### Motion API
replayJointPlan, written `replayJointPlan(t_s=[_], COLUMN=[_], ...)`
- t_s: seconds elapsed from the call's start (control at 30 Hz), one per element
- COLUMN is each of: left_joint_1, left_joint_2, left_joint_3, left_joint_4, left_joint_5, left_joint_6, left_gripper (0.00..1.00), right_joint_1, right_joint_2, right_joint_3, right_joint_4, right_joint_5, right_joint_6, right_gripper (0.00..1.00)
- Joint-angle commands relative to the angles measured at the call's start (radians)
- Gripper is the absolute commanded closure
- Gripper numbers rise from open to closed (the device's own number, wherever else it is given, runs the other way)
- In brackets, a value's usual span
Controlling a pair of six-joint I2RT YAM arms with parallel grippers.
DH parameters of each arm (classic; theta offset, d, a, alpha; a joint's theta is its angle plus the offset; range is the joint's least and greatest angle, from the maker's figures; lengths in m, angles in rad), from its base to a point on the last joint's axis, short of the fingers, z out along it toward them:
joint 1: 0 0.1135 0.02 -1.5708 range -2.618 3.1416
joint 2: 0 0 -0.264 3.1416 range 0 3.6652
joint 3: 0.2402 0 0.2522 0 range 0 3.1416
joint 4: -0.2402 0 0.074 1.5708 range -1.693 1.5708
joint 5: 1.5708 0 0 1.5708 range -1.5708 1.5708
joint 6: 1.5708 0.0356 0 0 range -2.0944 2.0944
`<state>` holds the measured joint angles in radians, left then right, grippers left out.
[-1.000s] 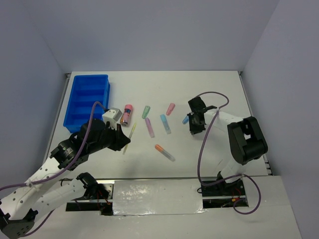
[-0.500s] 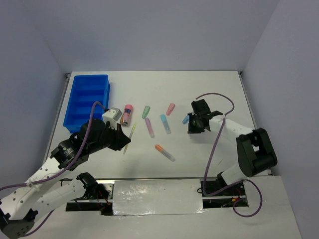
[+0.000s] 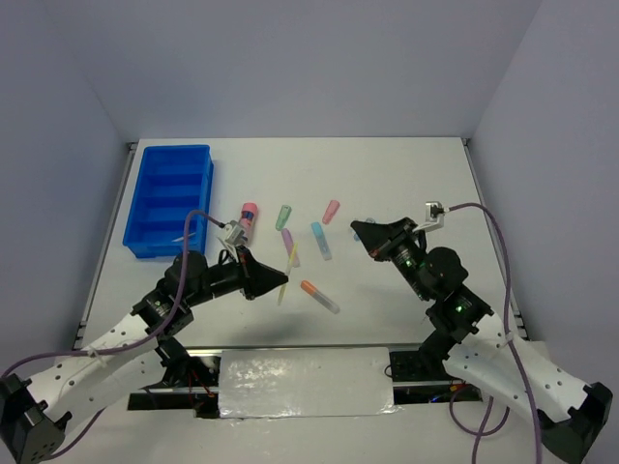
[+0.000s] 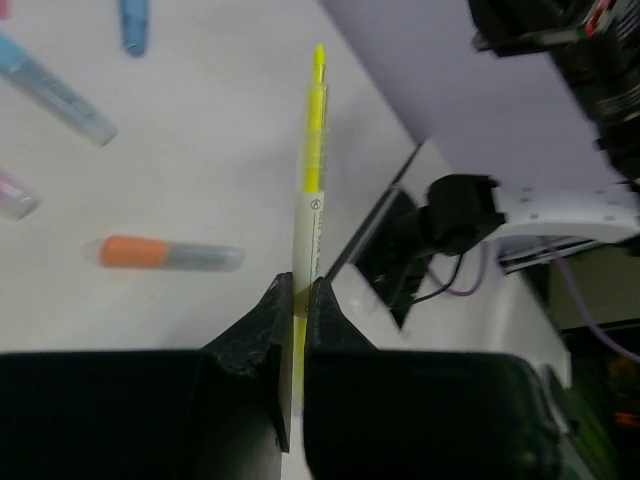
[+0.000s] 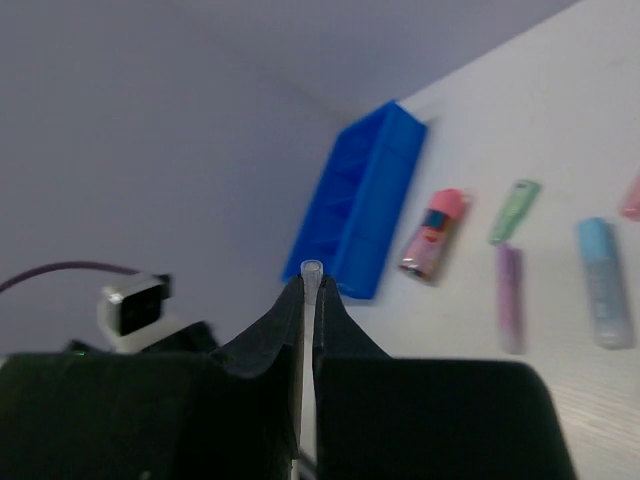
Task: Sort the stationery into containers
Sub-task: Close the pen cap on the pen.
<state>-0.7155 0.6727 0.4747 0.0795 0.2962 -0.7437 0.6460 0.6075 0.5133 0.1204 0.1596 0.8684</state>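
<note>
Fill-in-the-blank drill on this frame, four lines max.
The left gripper is shut on a ___ pen.
The marker lowest in the top view has an ___ cap.
The blue tray sits far ___ in the top view.
The right gripper is ___ on a thin pale-tipped item.
Missing: yellow, orange, left, shut.

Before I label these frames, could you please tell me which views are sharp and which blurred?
Top external: sharp and evenly lit. Left wrist: the thin yellow pen is crisp, the black fingers nearly featureless. Right wrist: soft throughout, the bright blue rectangular plastic tray smeared.
</note>
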Motion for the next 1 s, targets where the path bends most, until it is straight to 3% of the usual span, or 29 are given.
replayJointPlan(t_s=[0.0, 0.23, 0.5, 0.97], left_joint_1=[-0.007, -0.016, -0.018, -0.018], left_joint_2=[0.033, 0.126, 0.123, 0.108], left_joint_3=[-0.036, -0.067, -0.062, -0.041], left_joint_4=[0.447, 0.623, 0.571, 0.48], left_joint_5=[0.122, 0.193, 0.185, 0.167], left_joint_6=[-0.117, -0.18, -0.146, -0.108], left_gripper=[1.0, 1.0, 1.0, 1.0], right_joint_1=[0.124, 0.208, 0.225, 0.239], right_joint_2=[-0.037, 0.046, 0.109, 0.205], right_joint_3=[-0.022, 0.008, 0.008, 0.056], right_joint_4=[0.186, 0.335, 0.444, 0.449], right_joint_5=[0.205, 0.106, -0.018, -0.095], right_joint_6=[0.103, 0.031, -0.058, -0.108], right_gripper=[1.0, 1.0, 1.0, 1.0])
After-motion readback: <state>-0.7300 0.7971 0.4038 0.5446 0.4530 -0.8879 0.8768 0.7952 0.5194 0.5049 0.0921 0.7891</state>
